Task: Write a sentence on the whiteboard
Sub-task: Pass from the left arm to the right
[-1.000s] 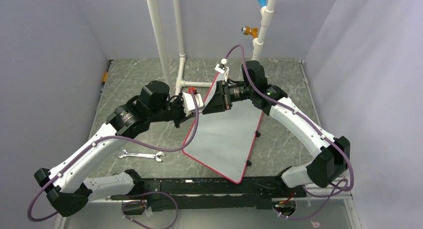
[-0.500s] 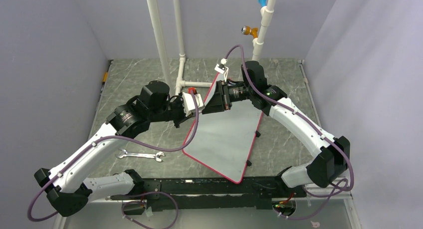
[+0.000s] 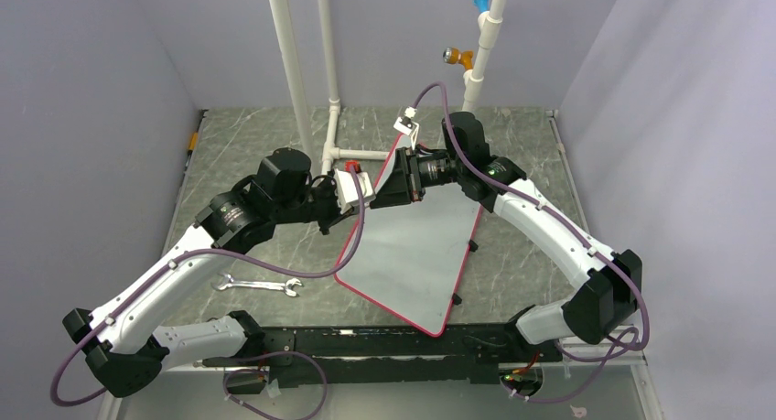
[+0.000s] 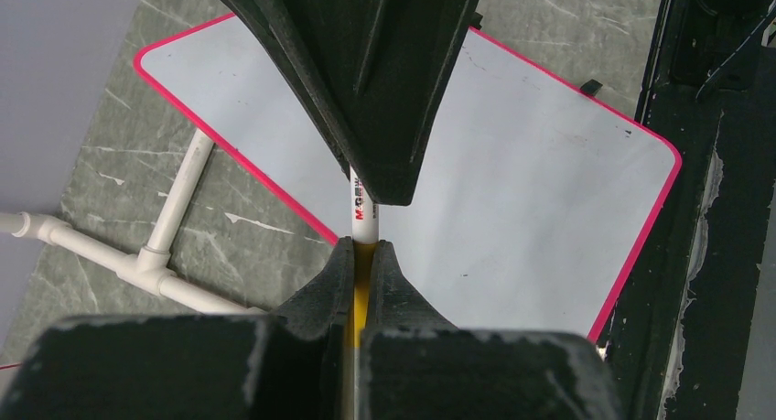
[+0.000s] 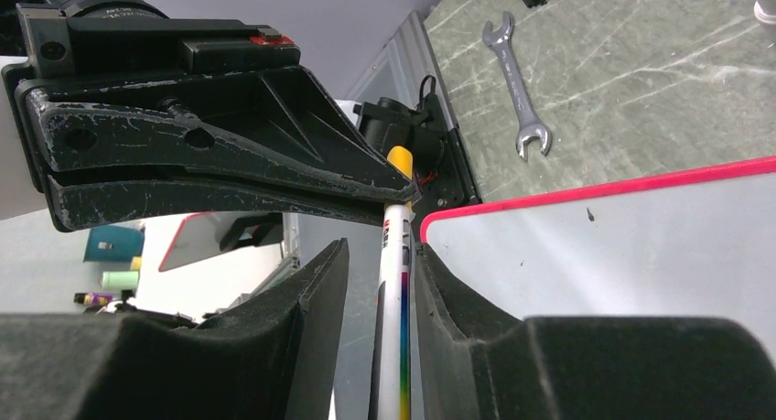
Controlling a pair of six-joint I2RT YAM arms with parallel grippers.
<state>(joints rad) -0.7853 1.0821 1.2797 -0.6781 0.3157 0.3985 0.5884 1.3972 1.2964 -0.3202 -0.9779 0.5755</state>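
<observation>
**Marker bridged between both grippers above the bare whiteboard**

Top view: left gripper (image 3: 355, 188) and right gripper (image 3: 389, 187) meet tip to tip; the whiteboard (image 3: 412, 255) lies flat beneath them, unwritten.
Left wrist: fingers pressed together on the marker (image 4: 362, 210) at its yellow cap (image 4: 363, 278).
Right wrist: fingers flank the barrel; I cannot tell whether they clamp it.
The slick, light marker wants a mid-barrel hold. The stiff board may skid under pressure.
</observation>
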